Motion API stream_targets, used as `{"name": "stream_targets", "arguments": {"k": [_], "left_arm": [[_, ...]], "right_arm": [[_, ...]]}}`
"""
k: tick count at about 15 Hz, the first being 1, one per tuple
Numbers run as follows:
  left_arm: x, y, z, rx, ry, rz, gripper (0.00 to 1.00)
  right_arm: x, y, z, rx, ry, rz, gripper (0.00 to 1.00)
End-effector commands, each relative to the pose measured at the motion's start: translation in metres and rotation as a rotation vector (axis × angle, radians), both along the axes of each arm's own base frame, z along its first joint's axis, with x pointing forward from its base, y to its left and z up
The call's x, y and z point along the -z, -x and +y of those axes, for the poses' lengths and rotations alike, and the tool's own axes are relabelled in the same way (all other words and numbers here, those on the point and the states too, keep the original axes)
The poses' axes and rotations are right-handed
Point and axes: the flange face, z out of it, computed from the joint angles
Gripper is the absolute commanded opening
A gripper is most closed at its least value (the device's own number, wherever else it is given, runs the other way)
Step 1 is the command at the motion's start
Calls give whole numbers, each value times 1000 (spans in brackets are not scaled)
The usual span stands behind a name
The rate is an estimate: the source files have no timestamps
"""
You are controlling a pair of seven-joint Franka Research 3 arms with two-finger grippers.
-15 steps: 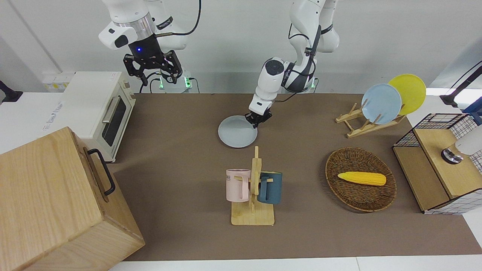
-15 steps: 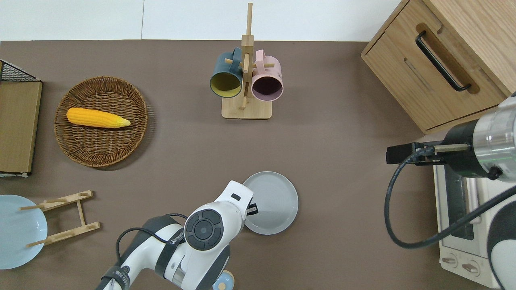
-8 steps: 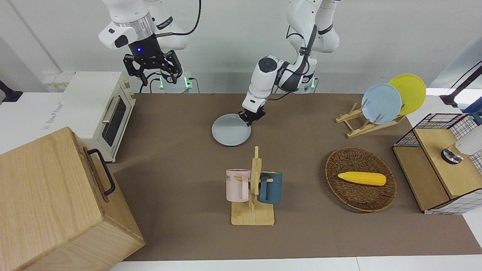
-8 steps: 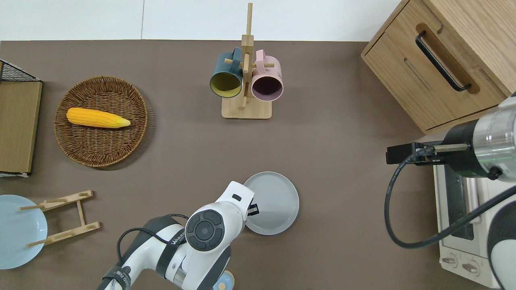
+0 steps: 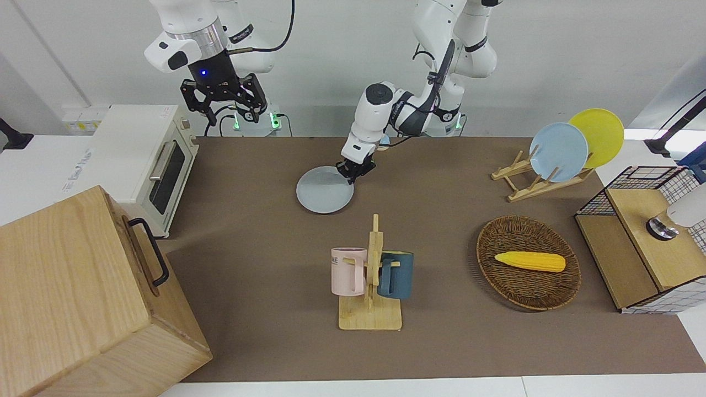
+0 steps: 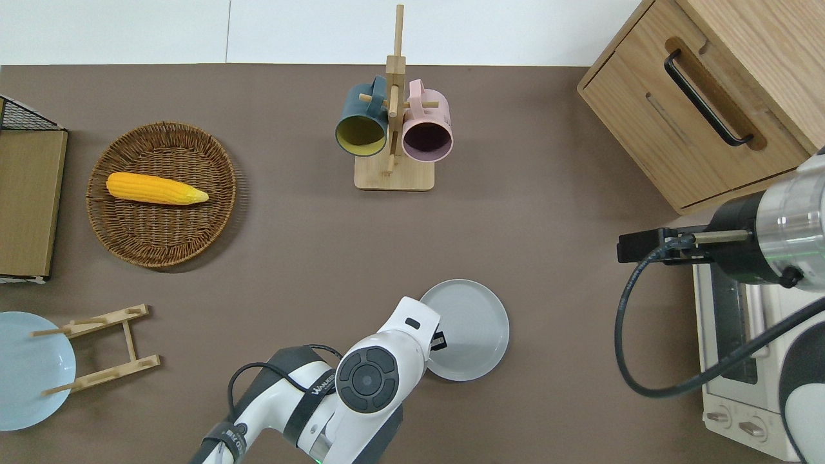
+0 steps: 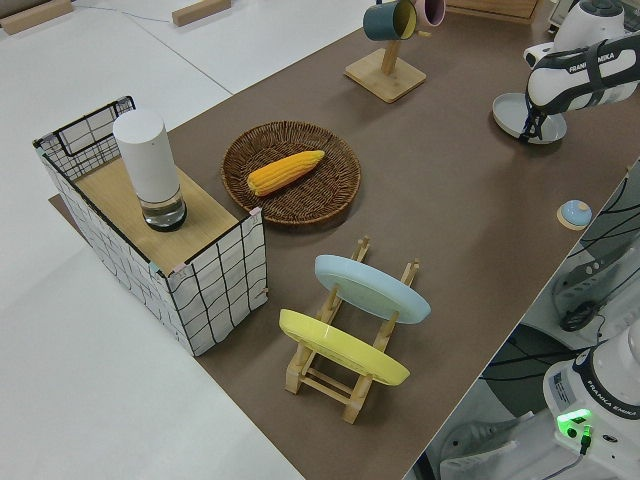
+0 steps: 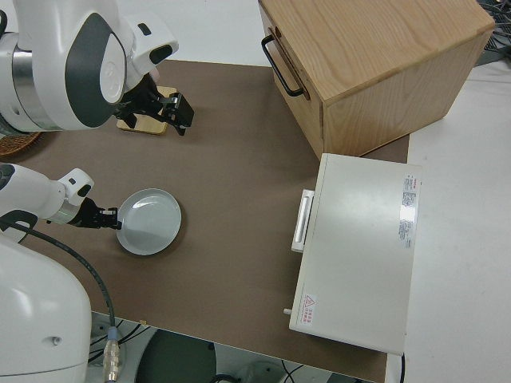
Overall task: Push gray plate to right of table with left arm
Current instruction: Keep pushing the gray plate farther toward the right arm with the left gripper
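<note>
The left hand (image 5: 353,172), its finger state impossible to tell, presses at the rim of the gray plate (image 5: 322,191) mid-desk (image 5: 441,342), nearer the robots than the mug rack (image 5: 370,275). Low, steady contact should carry it toward the toaster oven (image 5: 146,165). The right arm is parked.

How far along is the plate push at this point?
Done: the left hand is down on the gray plate at its rim.
In hand: the push toward the right arm's end.
Left: most of the way; the plate lies mid-table, well short of the toaster oven. The right arm is parked.
</note>
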Motion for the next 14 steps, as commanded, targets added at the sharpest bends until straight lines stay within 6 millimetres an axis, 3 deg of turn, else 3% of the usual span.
{"name": "stream_targets", "arguments": {"k": [1,5,10,11,13,14], "left_arm": [[1,0,-14,-23,15,-1,0],[-1,6,-32,-29,41,-15,0],[5,6,-33,-17,38,-20,20],[5,5,-33,-9,32,-25,118],[5,4,-32,-7,32,-28,210],[4,3,-32,-6,33,-30,364]], "right_arm": [[-3,-1,0,2,-18,0,996],[-3,-1,0,2,-18,0,996],[-3,-1,0,2,-18,0,996],[-3,-1,-1,4,-18,0,996],[-3,-1,0,2,-18,0,996],[-3,-1,0,2,-18,0,996]]}}
